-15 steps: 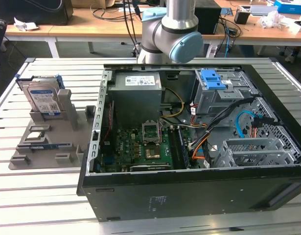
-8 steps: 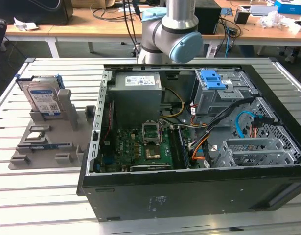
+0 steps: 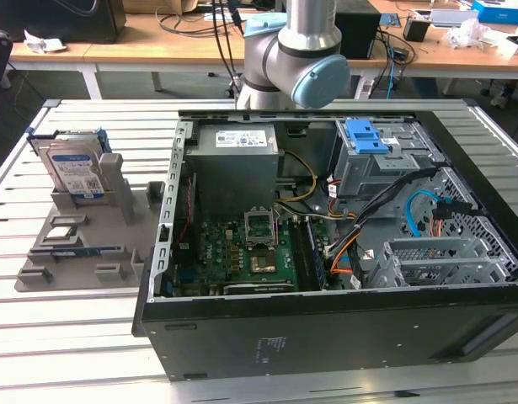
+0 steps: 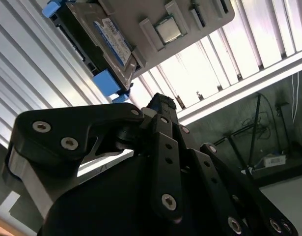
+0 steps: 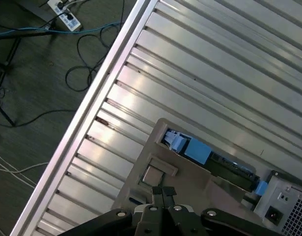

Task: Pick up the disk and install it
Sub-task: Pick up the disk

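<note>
Silver-metal, blue-railed, the disk (image 3: 73,167) stands on edge in a slot of the grey holder (image 3: 40,269), its upper edge free for gripping, while the empty gripper (image 5: 164,192), fingers pressed together, points toward that holder.

Slatted metal table (image 3: 73,337) bearing two things
A flat grey tray (image 3: 128,244) lies on the slats toward the exterior view's left. Just beside it, toward the right, sits an open black computer case (image 3: 326,332).
</note>
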